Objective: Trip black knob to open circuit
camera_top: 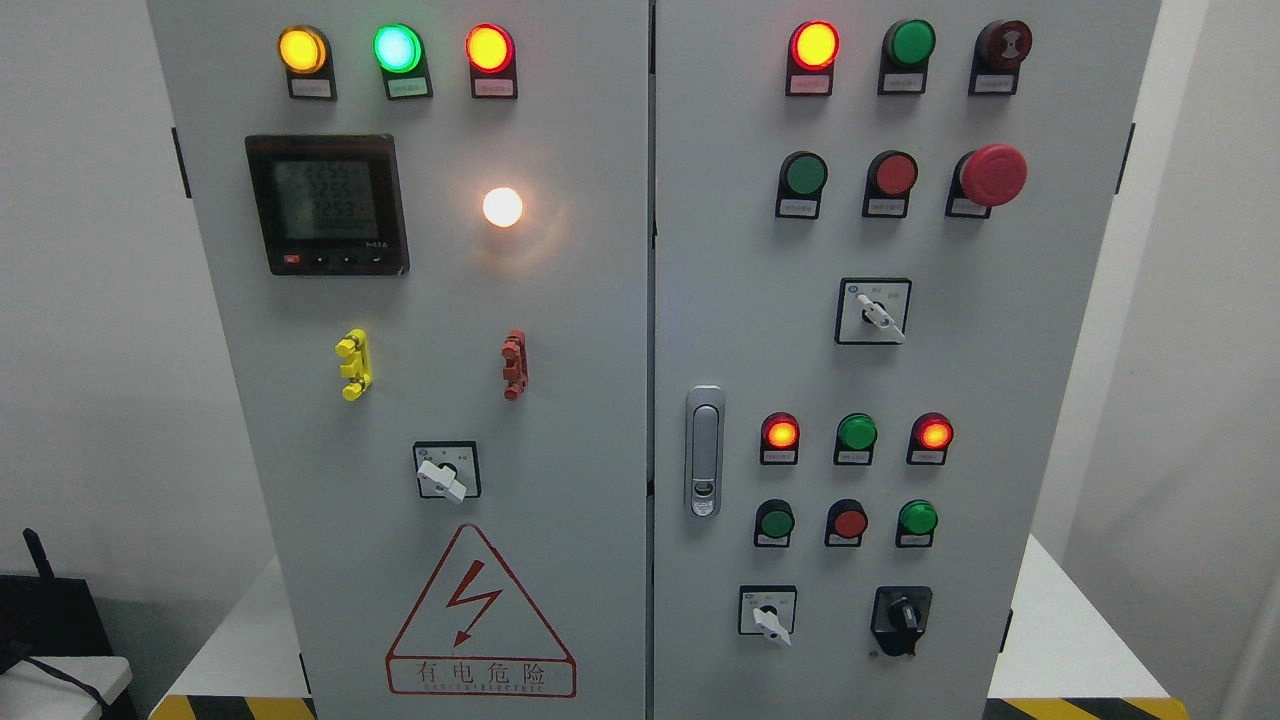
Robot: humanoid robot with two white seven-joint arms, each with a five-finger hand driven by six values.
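Black knob (902, 614) sits low on the cabinet's right door (820, 360), seemingly upright; neither hand shows.

A grey metal two-door control cabinet (600, 330) fills the view; its small black rotary knob (902, 614) sits at the right door's lower right, handle upright.

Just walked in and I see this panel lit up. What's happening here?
Nothing is being handled yet. The view faces a grey electrical cabinet with lamps lit and its meter on. No robot hand is in view. The black knob at the lower right of the right door is untouched, so tripping it is not yet done.
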